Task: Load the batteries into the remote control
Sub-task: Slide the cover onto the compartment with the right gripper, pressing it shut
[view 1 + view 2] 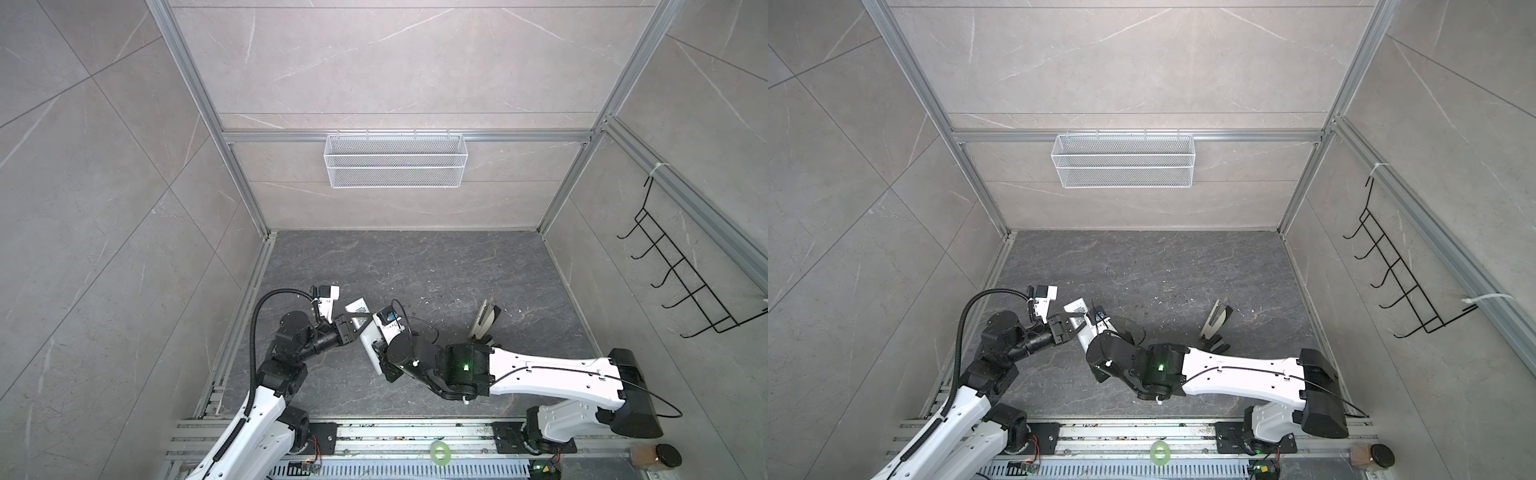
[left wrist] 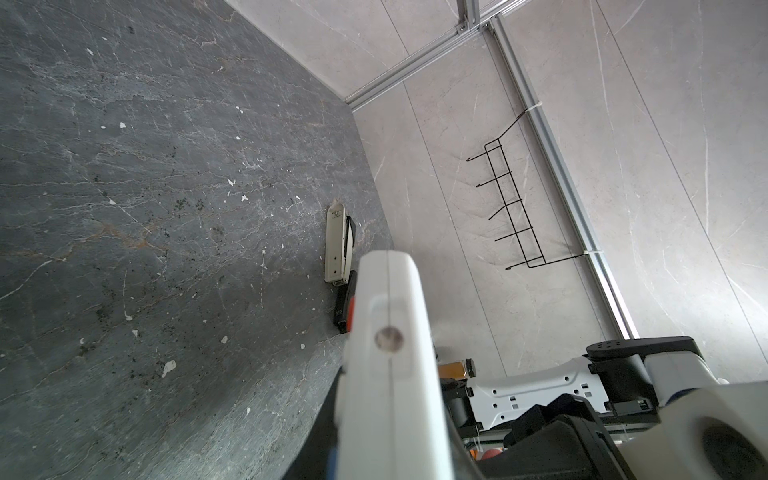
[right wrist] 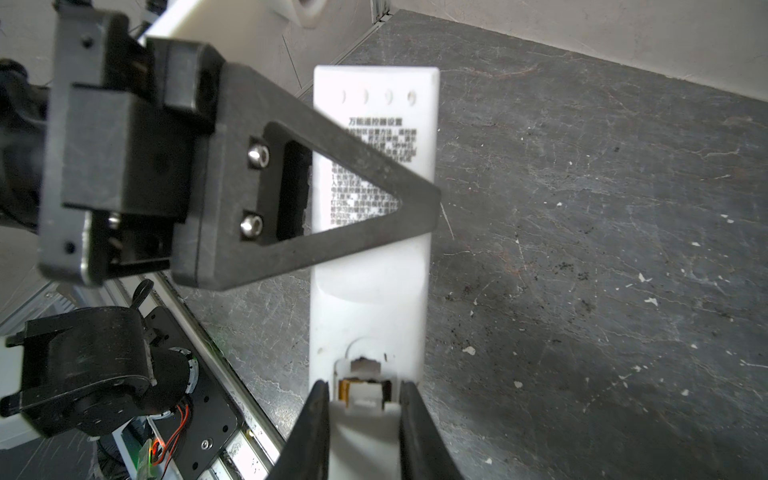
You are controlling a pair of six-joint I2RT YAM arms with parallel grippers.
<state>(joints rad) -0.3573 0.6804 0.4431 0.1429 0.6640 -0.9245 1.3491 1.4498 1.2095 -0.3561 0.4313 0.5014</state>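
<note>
- Over the dark surface (image 3: 582, 249), the remote control (image 3: 374, 291) is held back-up.
- Its sides are clamped by the right gripper (image 3: 365, 388), its faces by the left gripper (image 3: 424, 203).
- Judged light, stiff and slick; long edges suit gripping.

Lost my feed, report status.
Left gripper clamped across the remote's back. Right gripper grips its battery end; cover gap shows gold. Beige tool lies apart on the table.
</note>
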